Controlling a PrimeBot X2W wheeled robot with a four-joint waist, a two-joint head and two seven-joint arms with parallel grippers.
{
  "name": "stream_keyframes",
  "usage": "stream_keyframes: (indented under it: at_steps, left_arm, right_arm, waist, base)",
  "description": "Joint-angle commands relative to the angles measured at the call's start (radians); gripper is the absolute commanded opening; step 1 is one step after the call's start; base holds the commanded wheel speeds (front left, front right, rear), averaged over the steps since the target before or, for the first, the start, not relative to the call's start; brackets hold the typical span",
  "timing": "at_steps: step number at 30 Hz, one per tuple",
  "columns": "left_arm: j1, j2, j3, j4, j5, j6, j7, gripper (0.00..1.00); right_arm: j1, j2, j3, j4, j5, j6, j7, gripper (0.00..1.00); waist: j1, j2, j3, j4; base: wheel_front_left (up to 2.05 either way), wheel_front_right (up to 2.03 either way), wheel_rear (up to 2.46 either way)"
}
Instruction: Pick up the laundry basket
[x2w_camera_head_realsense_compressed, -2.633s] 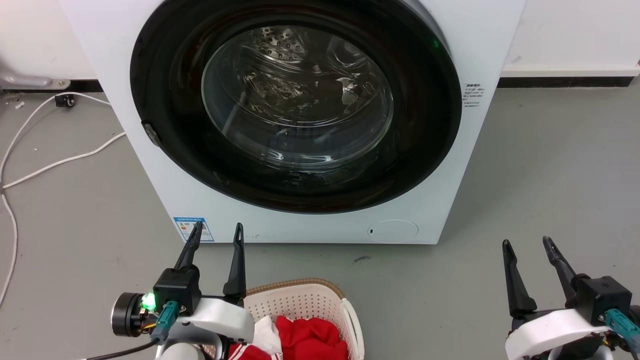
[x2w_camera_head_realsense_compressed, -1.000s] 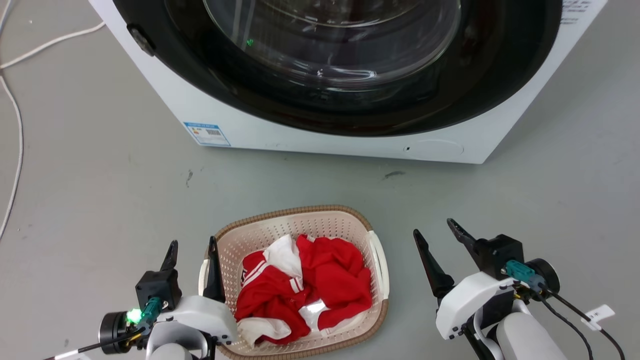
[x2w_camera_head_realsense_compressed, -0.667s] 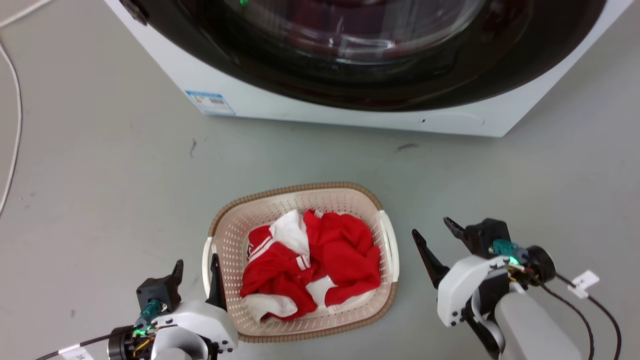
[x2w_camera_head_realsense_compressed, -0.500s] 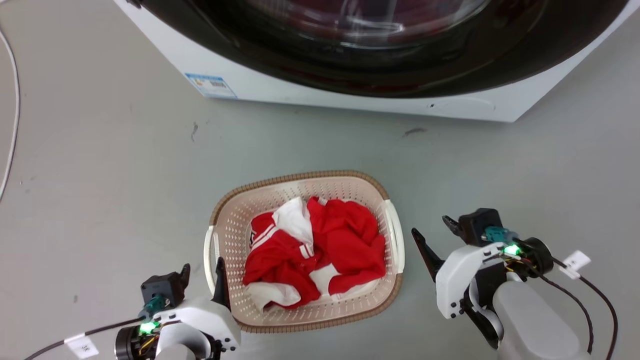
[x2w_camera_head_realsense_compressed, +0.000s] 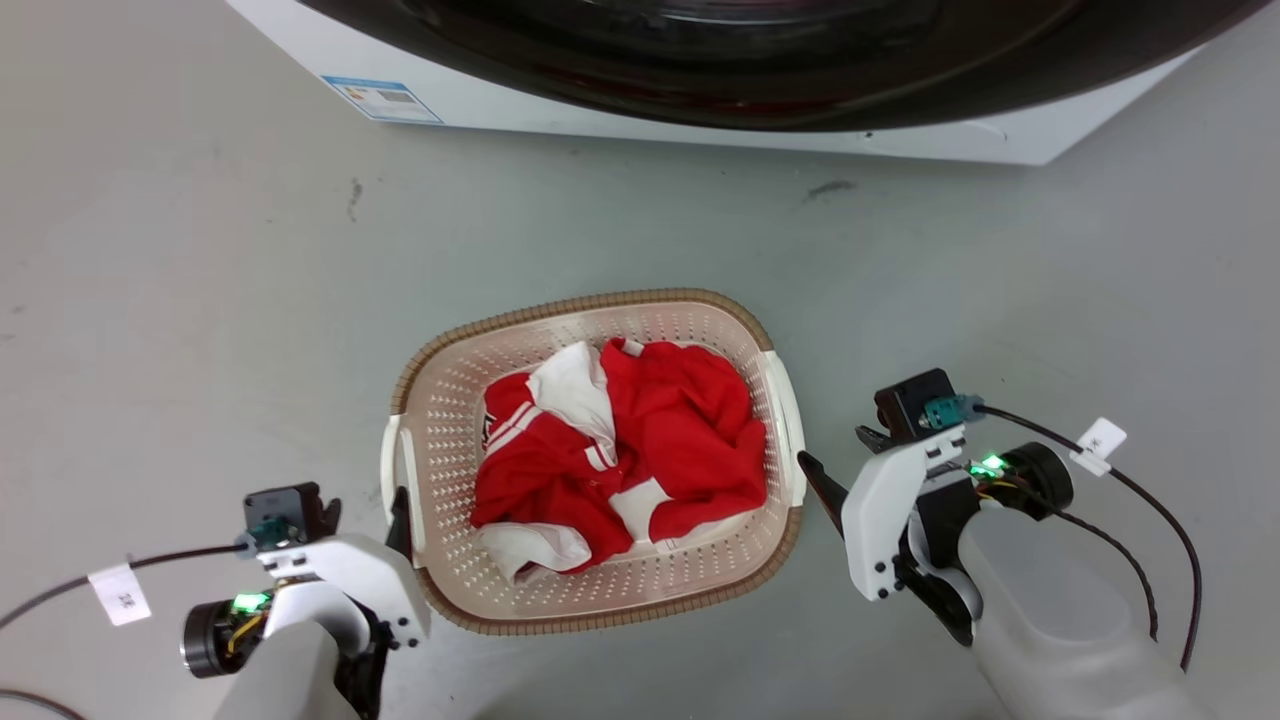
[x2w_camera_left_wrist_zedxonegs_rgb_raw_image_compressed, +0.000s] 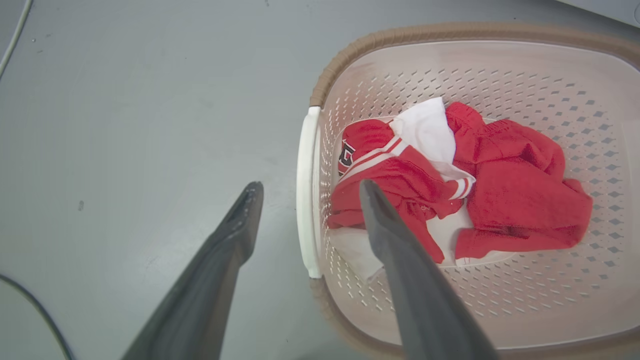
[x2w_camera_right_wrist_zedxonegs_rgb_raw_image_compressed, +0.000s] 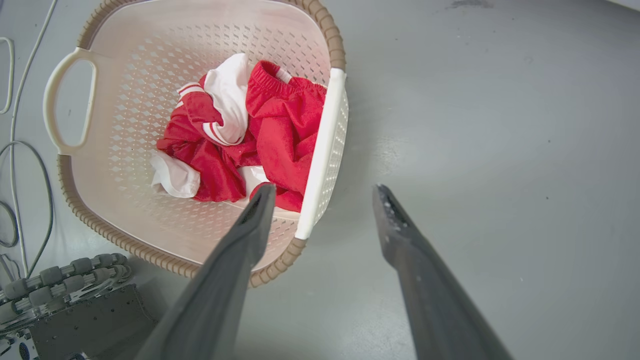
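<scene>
Presently noted: laundry basket (x2w_camera_head_realsense_compressed: 640, 330) on grey floor (x2w_camera_head_realsense_compressed: 200, 300), near washing machine (x2w_camera_head_realsense_compressed: 480, 105), holding red-and-white clothing (x2w_camera_head_realsense_compressed: 660, 430); left gripper (x2w_camera_left_wrist_zedxonegs_rgb_raw_image_compressed: 311, 185) spread wide, left handle (x2w_camera_left_wrist_zedxonegs_rgb_raw_image_compressed: 303, 200) lined up between its fingers (x2w_camera_left_wrist_zedxonegs_rgb_raw_image_compressed: 225, 240); right gripper (x2w_camera_right_wrist_zedxonegs_rgb_raw_image_compressed: 325, 188) equally wide, right handle (x2w_camera_right_wrist_zedxonegs_rgb_raw_image_compressed: 322, 150) between its fingers (x2w_camera_right_wrist_zedxonegs_rgb_raw_image_compressed: 240, 240); contact with either handle not determinable.

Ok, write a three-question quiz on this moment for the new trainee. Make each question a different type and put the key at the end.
1. True or false: the laundry basket sits on the floor with red and white clothes in it.
2. The left gripper is: A) shut on the clothes; B) open, with the white handle seen between its fingers in the left wrist view; C) shut and empty.
3. Fill in: the right gripper is ___, near the basket's other handle.

Key: 1 true; 2 B; 3 open.
</scene>
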Motion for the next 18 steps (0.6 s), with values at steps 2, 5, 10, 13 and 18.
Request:
stream_keyframes:
  at_steps: [2, 5, 10, 13, 18]
  left_arm:
    - [-0.035, 0.014, 0.000, 0.037, -0.006, -0.005, 0.003, 1.00]
    - [-0.064, 0.025, 0.003, 0.082, -0.014, -0.012, 0.008, 1.00]
    - [-0.099, 0.027, 0.011, 0.142, -0.035, -0.016, 0.014, 1.00]
    - [-0.116, 0.027, 0.014, 0.168, -0.045, -0.018, 0.010, 1.00]
    - [-0.139, 0.020, 0.015, 0.190, -0.054, -0.022, 0.000, 1.00]
  right_arm:
    - [-0.036, 0.013, 0.018, 0.030, 0.029, 0.000, 0.009, 1.00]
    - [-0.065, 0.026, 0.042, 0.060, 0.058, 0.000, 0.016, 1.00]
    - [-0.105, 0.041, 0.095, 0.098, 0.102, 0.000, 0.024, 1.00]
    - [-0.129, 0.047, 0.132, 0.115, 0.123, 0.000, 0.034, 1.00]
    - [-0.164, 0.051, 0.177, 0.141, 0.151, 0.000, 0.045, 1.00]
  waist:
    - [-0.0001, 0.0000, 0.027, -0.021]
    - [-0.0001, 0.0000, 0.048, -0.032]
    - [-0.0001, 0.0000, 0.081, -0.044]
    - [-0.0001, 0.0000, 0.100, -0.046]
    - [-0.0001, 0.0000, 0.125, -0.044]
  base:
    - [0.00, 0.00, 0.00]
    - [0.00, 0.00, 0.00]
    - [0.00, 0.00, 0.00]
    - [0.00, 0.00, 0.00]
    - [0.00, 0.00, 0.00]
